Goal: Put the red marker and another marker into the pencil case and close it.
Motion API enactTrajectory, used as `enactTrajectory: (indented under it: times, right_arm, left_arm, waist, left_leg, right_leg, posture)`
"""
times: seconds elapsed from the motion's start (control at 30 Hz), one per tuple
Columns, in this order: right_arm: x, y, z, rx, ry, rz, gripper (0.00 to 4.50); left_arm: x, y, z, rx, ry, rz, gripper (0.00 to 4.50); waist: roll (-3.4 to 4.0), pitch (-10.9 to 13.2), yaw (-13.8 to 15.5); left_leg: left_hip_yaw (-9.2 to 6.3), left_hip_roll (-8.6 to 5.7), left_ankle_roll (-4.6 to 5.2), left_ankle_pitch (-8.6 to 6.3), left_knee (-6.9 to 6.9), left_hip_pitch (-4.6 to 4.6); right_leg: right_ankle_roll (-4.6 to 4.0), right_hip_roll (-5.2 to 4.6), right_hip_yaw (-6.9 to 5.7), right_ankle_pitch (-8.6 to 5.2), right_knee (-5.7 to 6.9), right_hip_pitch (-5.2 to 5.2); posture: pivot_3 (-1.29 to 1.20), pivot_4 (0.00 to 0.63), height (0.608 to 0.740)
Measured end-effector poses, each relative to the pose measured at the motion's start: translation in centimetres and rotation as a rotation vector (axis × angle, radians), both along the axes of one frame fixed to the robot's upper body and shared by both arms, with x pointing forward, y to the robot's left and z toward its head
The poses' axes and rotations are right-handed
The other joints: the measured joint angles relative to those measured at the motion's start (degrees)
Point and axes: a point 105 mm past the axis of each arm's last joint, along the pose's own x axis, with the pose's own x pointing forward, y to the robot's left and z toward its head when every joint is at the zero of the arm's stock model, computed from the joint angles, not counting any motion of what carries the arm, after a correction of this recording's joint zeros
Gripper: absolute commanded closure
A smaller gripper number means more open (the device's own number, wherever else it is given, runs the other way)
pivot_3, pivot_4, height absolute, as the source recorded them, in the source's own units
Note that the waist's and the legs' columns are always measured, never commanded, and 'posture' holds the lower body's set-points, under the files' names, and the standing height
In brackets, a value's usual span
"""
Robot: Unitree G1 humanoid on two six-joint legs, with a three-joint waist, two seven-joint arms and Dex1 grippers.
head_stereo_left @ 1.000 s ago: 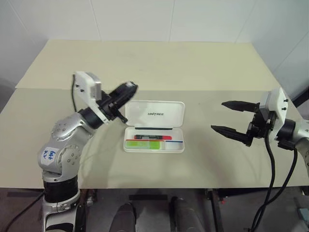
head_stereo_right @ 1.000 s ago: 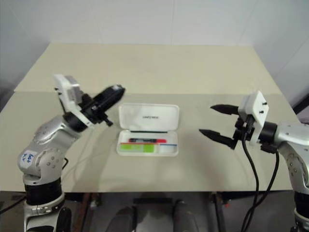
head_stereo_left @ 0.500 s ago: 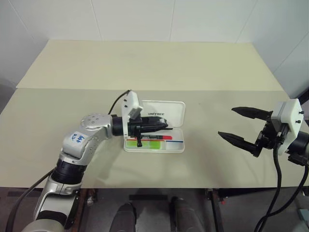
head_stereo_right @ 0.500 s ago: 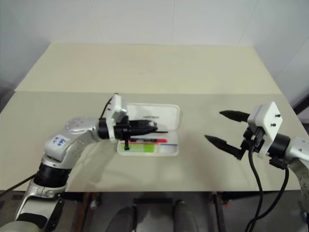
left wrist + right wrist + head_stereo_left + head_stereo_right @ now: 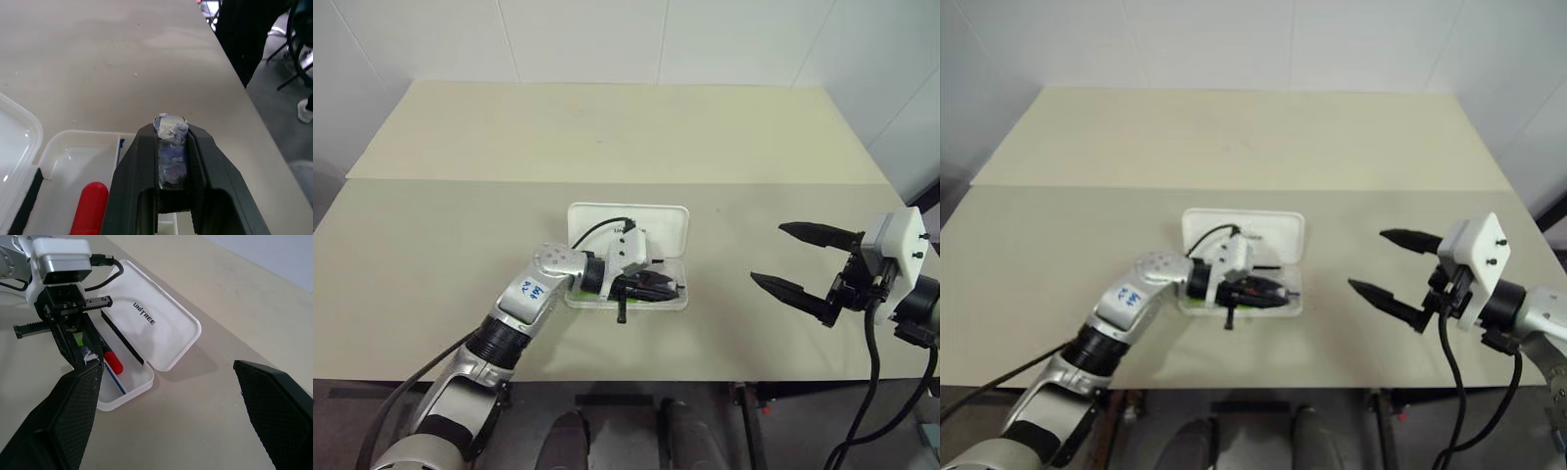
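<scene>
The pencil case point(image 5: 627, 227), flat white hard plastic with rounded corners and grey "UNITREE" lettering, lies open mid-table, lid folded flat away from the robot.

Left gripper point(image 5: 668, 288): two black fingers closed on a small bluish object, its pale end showing between the tips in the left wrist view. It lies low over the case's tray, pointing toward the robot's right, tips at the tray's right end. Directly beneath and just beside the fingers, the red marker point(image 5: 89, 208), slim with a red cap end, lies inside the tray; its black barrel is hidden under the gripper. The other marker point(image 5: 77, 339), light green and translucent, shows as a sliver under the gripper's body, also in the tray. A blue stripe point(image 5: 110, 377) runs along the tray floor past the red cap.

Right gripper point(image 5: 802, 263): fingers spread wide, empty, hovering above the beige tabletop point(image 5: 607, 137), well apart from the case on its right, pointing toward it.
</scene>
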Motion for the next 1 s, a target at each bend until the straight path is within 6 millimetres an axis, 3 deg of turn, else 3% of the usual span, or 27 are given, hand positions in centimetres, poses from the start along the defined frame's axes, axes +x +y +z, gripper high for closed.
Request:
enactTrajectory:
  times: [0.47,1.0]
  right_arm:
    - [-0.1,0.4,0.4,0.022,-0.015,-0.003,0.00]
    - [-0.3,0.6,0.4,0.022,-0.023,-0.014,0.00]
  left_arm:
    - [0.6,0.2,-1.8,0.051,-0.020,0.006,4.17]
    - [1.3,-2.1,-1.9,0.027,-0.040,-0.018,4.17]
  waist:
    - [0.00,0.00,0.04]
    - [0.00,0.00,1.44]
  left_leg:
    - [0.00,0.00,0.02,0.01,0.02,-0.01]
    - [0.00,-0.01,0.06,0.04,0.17,-0.01]
  right_leg:
    - [0.02,0.00,0.00,0.01,0.02,0.01]
    - [-0.04,0.00,0.01,-0.01,0.01,0.06]
  posture:
    - [0.00,0.150,0.740]
    - [0.00,0.150,0.740]
